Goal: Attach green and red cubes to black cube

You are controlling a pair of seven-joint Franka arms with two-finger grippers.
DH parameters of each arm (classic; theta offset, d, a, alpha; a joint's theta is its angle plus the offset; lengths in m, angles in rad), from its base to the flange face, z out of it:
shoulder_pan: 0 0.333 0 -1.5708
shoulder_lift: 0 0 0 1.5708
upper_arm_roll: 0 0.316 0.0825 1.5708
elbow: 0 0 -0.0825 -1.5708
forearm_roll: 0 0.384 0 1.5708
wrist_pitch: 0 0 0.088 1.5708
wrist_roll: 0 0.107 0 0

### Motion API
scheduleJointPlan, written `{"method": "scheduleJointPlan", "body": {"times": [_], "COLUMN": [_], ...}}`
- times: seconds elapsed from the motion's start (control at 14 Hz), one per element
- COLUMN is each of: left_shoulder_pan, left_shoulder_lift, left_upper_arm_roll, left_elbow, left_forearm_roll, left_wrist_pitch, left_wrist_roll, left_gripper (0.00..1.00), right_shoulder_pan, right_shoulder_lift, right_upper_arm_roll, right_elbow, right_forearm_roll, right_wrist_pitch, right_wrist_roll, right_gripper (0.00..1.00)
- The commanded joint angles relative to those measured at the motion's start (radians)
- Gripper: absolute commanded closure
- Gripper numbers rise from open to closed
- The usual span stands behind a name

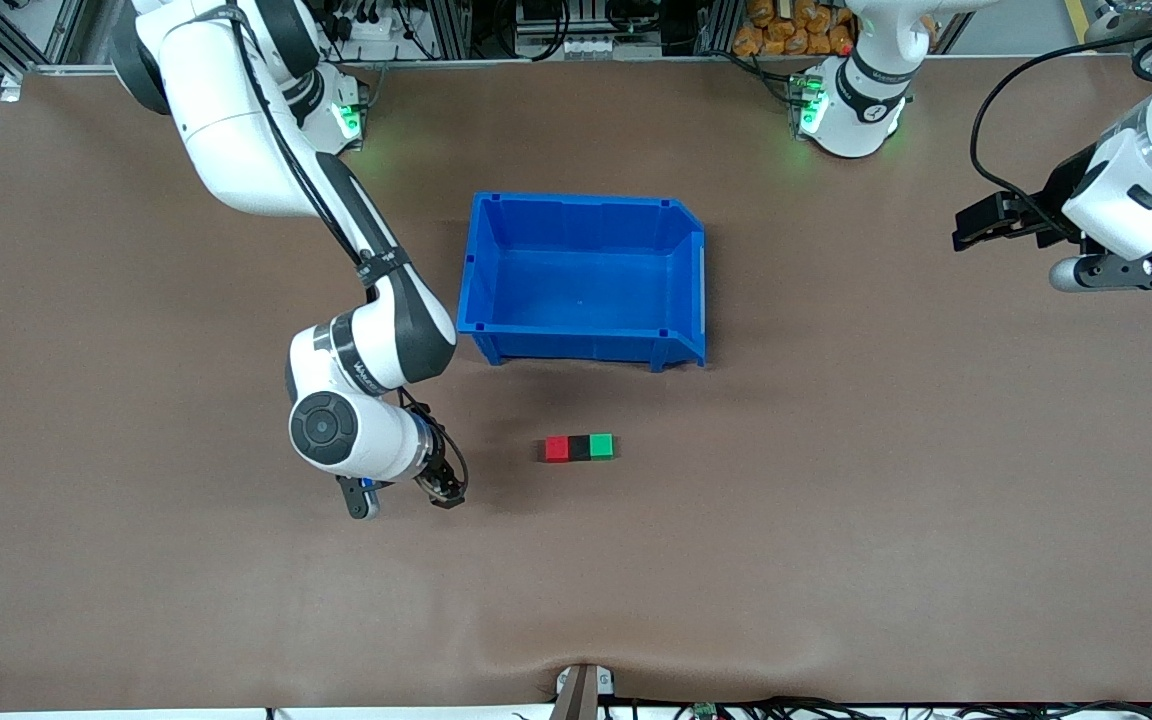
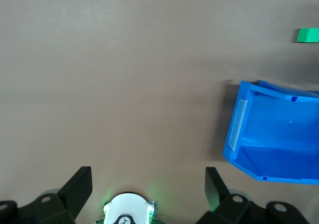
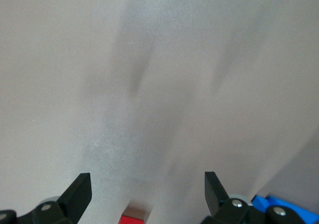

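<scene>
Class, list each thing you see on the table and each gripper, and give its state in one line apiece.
red cube: joined to black cube
black cube: between the other two
green cube: joined to black cube
blue bin: upright, empty
left gripper: open, holding nothing
right gripper: open, holding nothing

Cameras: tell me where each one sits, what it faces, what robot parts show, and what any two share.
Front view: high across the table, facing both bases; shows both arms, the blue bin and the joined red cube, black cube and green cube.
Left wrist view: on the left arm, looking down; left gripper with jaws open, its base, bin, green cube.
Right wrist view: on the right arm, low over the table; right gripper with jaws open, red cube edge.
Shared: the bin appears in all three.
</scene>
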Motion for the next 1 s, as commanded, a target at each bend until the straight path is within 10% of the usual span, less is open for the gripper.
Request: {"method": "scheduleJointPlan", "body": {"times": [0.0, 0.93], "left_shoulder_pan": [0.002, 0.006], "left_shoulder_lift": [0.018, 0.023], "left_upper_arm_roll": [-0.006, -0.006], "left_elbow": [0.015, 0.011], "left_forearm_roll": [0.002, 0.025], "left_wrist_pitch": [-0.007, -0.007], "left_wrist_roll": [0.006, 0.003], "left_gripper": [0.0, 0.0], "right_shoulder_pan": [-0.02, -0.121], "right_shoulder_lift": [-0.031, -0.115], "right_upper_arm_roll": [0.01, 0.013], "right_elbow": [-0.015, -0.018], "right_forearm_roll": [-0.011, -0.009], "right_wrist_pitch": [-0.019, -0.119], "right_wrist_roll": [-0.043, -0.308], "right_gripper": [0.0, 0.0]}}
